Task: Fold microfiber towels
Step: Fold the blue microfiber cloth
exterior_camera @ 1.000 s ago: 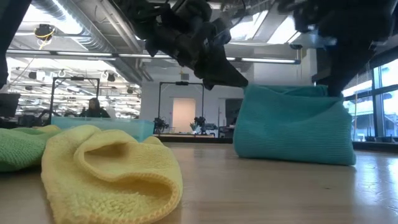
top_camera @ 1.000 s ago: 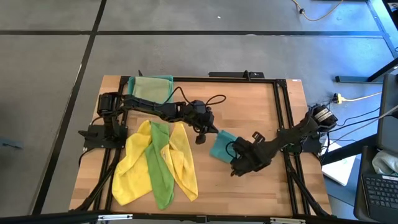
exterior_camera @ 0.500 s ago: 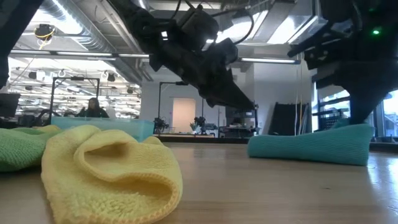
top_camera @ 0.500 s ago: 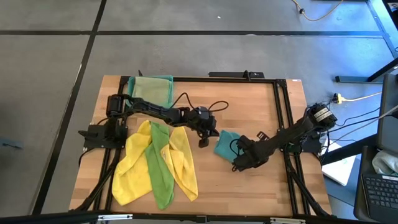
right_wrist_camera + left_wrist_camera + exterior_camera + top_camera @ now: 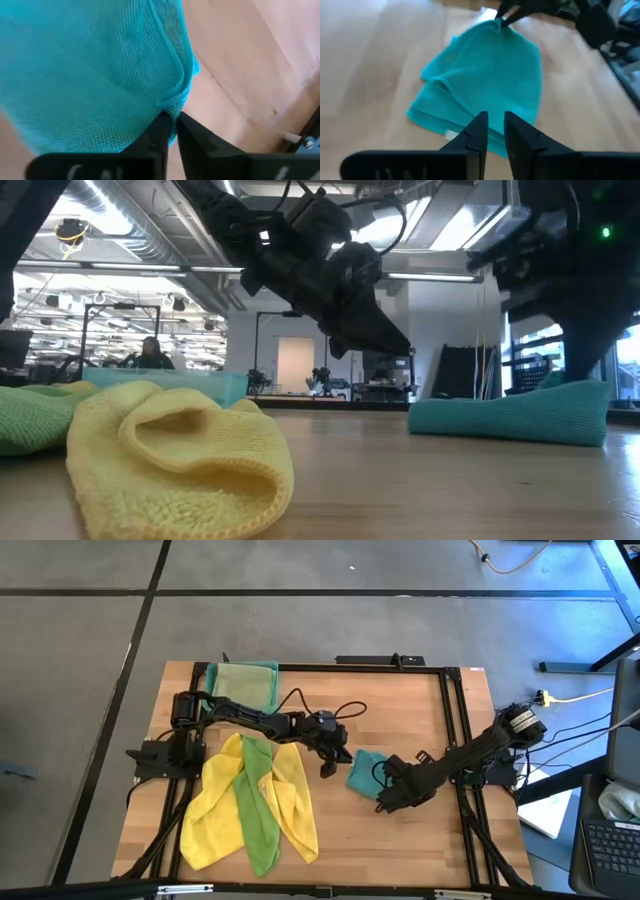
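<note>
The teal towel [image 5: 360, 770] lies folded and low on the wood at mid-table, also seen in the low view [image 5: 510, 416]. My left gripper [image 5: 494, 120] hangs just left of it, clear above the table [image 5: 400, 345], open by a narrow gap with nothing between its fingers. My right gripper [image 5: 172, 120] points steeply down at the towel's hem, its fingers a narrow gap apart. Two yellow towels [image 5: 290, 795] and a bright green one [image 5: 258, 802] lie heaped at the near left. A pale olive-green towel [image 5: 243, 683] lies in the teal tray at the far left. My right gripper's fingertips [image 5: 162, 122] stand at the teal towel's hemmed edge [image 5: 176, 102], near a corner, coming from above and slanting. Whether they touch the hem I cannot tell. The towel rests on the table, its edge at my right gripper still raised.
The translucent teal tray [image 5: 268, 668] stands at the far left corner. A black frame [image 5: 455, 740] runs along the table's edges. Bare wood [image 5: 400, 710] stretches across the far right half and in front of the teal towel.
The teal towel, held up tall off the table a second ago, has come down and now lies low, its edge at my right gripper still raised. Both grippers have sunk toward the table. My left gripper is no longer at the towel's top edge.
</note>
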`<action>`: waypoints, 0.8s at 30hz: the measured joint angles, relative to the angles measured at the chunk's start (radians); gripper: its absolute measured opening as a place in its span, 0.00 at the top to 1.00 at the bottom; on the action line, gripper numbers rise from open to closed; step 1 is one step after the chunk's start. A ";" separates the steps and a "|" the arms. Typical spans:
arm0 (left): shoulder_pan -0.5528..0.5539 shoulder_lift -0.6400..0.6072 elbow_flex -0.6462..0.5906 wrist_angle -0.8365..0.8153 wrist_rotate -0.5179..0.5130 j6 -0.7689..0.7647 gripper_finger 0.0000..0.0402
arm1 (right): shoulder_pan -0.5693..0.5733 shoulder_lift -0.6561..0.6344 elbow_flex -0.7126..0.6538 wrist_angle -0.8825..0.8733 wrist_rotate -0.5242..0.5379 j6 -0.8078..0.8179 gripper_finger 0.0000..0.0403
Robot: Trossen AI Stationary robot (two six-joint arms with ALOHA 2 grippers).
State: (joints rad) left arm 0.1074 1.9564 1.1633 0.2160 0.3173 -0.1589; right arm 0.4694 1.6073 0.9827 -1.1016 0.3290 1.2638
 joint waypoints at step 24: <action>0.015 -0.006 0.000 0.007 0.183 -0.201 0.85 | -0.088 -0.378 -0.036 0.016 -0.013 0.472 0.48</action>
State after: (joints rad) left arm 0.1223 1.9501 1.1633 0.2235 0.5006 -0.3603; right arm 0.3818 1.2291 0.9468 -1.0856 0.3162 1.7359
